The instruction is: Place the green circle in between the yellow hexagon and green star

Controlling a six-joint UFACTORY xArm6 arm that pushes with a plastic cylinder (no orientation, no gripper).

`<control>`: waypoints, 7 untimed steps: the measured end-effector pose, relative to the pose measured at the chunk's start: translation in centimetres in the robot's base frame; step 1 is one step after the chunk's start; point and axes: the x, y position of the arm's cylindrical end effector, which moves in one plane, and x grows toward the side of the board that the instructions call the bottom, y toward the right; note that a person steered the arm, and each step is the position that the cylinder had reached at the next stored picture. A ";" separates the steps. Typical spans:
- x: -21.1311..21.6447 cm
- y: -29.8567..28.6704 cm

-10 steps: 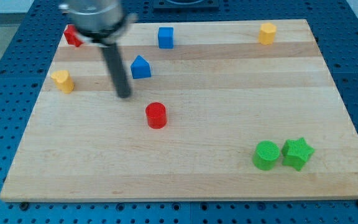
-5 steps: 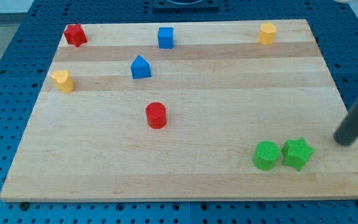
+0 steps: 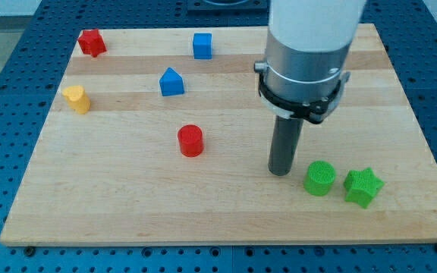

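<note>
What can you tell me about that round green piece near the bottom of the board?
The green circle is a short, matte, plastic-looking cylinder standing upright on the wooden board, toward the view's bottom right. A small gap separates it from the green star on its right. My tip sits just to its left, close by; contact cannot be confirmed.

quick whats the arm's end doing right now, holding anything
No pincer: my tip holds nothing, resting just to the view's left of the green circle.
</note>
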 end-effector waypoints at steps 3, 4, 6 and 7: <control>6.0 5.2; 1.4 6.0; -4.6 5.7; -2.5 5.6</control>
